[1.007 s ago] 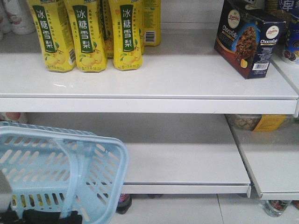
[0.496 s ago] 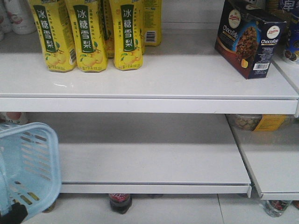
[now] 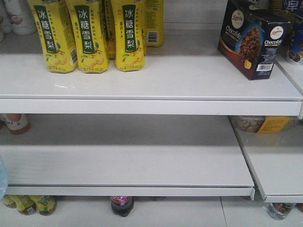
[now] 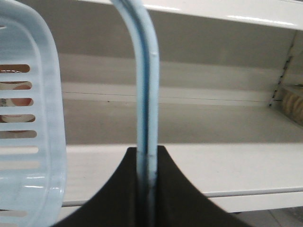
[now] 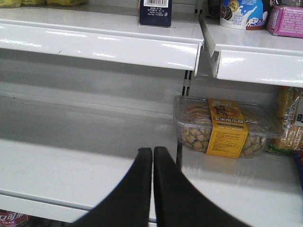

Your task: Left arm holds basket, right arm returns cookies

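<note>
In the left wrist view, the left end effector at bottom centre is clenched on the basket handle, which rises as a light blue strip up the middle of the frame. The basket wall with its slots fills the left edge. In the front view only a pale blue sliver of it shows at the lower left edge.

In the right wrist view, the right end effector sits at bottom centre, its two black fingers pressed together with nothing between them. Beyond it, at centre right, a clear tub of biscuits with a yellow label rests on the lower shelf.

Farther back in the front view, the cookies carton stands at upper right on the upper shelf, well apart from the yellow drink bottles at upper left.
</note>
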{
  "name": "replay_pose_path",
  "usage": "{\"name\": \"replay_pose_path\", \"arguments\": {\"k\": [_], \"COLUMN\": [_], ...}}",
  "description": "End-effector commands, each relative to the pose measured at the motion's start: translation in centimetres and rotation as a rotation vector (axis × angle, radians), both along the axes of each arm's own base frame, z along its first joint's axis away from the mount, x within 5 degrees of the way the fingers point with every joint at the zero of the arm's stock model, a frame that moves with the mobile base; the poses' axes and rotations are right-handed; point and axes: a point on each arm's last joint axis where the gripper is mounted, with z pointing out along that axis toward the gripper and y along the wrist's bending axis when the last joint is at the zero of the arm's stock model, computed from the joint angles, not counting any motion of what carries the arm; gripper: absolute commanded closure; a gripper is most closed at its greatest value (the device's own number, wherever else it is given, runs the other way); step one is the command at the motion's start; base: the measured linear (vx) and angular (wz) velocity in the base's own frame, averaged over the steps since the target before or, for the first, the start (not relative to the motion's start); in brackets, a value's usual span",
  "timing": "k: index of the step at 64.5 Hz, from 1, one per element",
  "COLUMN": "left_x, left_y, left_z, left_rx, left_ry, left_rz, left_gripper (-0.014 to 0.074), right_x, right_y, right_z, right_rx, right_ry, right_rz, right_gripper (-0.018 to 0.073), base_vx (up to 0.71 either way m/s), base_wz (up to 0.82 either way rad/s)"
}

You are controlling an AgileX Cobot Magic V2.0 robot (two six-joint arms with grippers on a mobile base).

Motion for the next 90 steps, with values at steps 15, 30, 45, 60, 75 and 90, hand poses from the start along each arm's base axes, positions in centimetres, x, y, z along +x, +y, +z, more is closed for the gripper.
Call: {"name": "replay_pose_path", "arguments": {"k": [15,30,45,60,75,90], "left_x": [0.0,0.1,0.0,0.0,0.0,0.0], "left_y": [0.5,1.1,1.4,1.3,1.3,1.3], "left_z": [0.6,0.6,0.6,0.6,0.6,0.6], "left_rx": [0.077,0.081,0.086,0.112,0.111,0.11], "left_ry": [-0.121,-0.118,-0.117,-0.121,-0.124,-0.122], "left_rz": [0.071,0.164,0.221,0.215,0.215,0.214], "left_gripper": [0.0603,0.0603,0.0603,0.0603,0.0603,0.0603], "right_x": [0.1,0.1,0.1,0.1,0.1,0.1], "right_y": [0.0,0.0,0.0,0.0,0.0,0.0], "right_z": [1.5,1.5,1.5,1.5,1.5,1.5], "right_rx": [0.003,0.003,0.003,0.003,0.003,0.003], "right_ry": [-0.083,-0.083,-0.083,-0.083,-0.083,-0.083], "right_rz": [-0.002,-0.002,-0.002,-0.002,-0.002,-0.002], "right_gripper": [0.0568,0.0568,0.0568,0.0568,0.0568,0.0568], "base_vx": [0.0,0.0,0.0,0.0,0.0,0.0], "base_wz": [0.0,0.0,0.0,0.0,0.0,0.0]}}
